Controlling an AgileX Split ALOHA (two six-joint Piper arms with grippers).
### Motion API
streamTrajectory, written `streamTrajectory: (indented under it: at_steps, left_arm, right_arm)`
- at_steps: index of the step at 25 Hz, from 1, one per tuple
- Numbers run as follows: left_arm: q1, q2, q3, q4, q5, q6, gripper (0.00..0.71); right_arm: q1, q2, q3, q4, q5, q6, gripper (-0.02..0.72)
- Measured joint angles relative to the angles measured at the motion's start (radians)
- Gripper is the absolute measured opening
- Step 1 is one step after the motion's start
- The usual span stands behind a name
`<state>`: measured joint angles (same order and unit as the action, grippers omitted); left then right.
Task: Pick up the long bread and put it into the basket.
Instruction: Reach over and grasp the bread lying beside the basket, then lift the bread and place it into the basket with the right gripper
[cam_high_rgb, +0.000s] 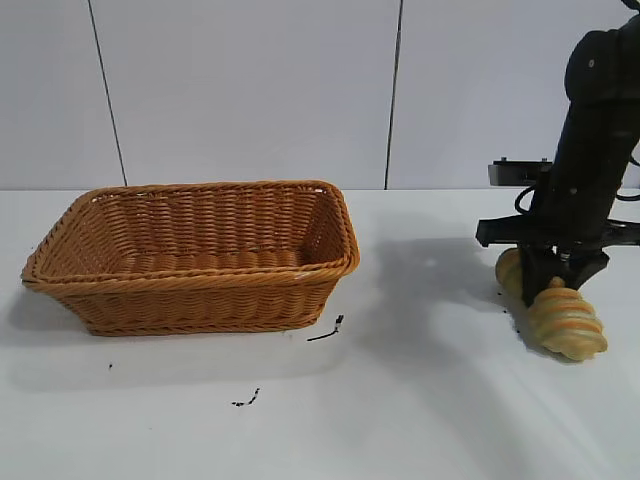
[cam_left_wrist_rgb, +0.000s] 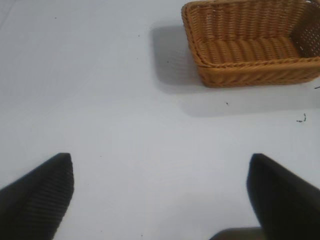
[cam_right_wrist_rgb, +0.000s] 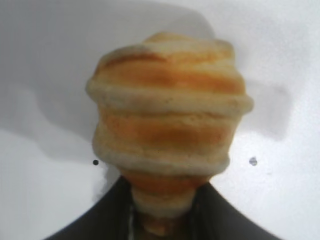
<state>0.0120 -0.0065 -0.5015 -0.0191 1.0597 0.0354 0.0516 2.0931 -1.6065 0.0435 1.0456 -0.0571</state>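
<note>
White tabletop (cam_high_rgb: 430, 400) and pale panelled wall (cam_high_rgb: 250, 90) surround your right gripper (cam_high_rgb: 555, 283), clenched around the long bread (cam_high_rgb: 560, 320); basket (cam_high_rgb: 200, 300) sits well off beside it. Left gripper (cam_left_wrist_rgb: 160, 195) gapes, holding nothing.

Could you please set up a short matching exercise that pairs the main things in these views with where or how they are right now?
Things:
1. long bread
2. basket
3. left gripper
4. right gripper

States:
A. empty, resting on the table
B. open over bare table
C. closed on the loaf, pointing down
D. clamped between dark fingers

Pairs: 1-D, 2-A, 3-B, 4-C
</note>
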Motion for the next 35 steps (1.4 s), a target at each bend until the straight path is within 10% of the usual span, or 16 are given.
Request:
streamTrajectory:
  at_steps: [6, 19, 29, 35]
  left_arm:
    - [0.0, 0.0, 0.0, 0.0, 0.0, 0.0, 0.693]
    - [0.0, 0.0, 0.0, 0.0, 0.0, 0.0, 0.693]
    - [0.0, 0.0, 0.0, 0.0, 0.0, 0.0, 0.693]
    - [0.0, 0.0, 0.0, 0.0, 0.0, 0.0, 0.693]
  right_arm:
    - [0.0, -0.043, -0.179, 0.008, 0.149, 0.0, 0.13]
    - [0.119, -0.013, -0.434, 0.019, 0.163, -0.112, 0.128]
    - [0.384, 0.075, -0.543, 0.037, 0.078, -0.276, 0.12]
    - [0.534, 0.115, -0.545, 0.037, -0.018, -0.545, 0.111]
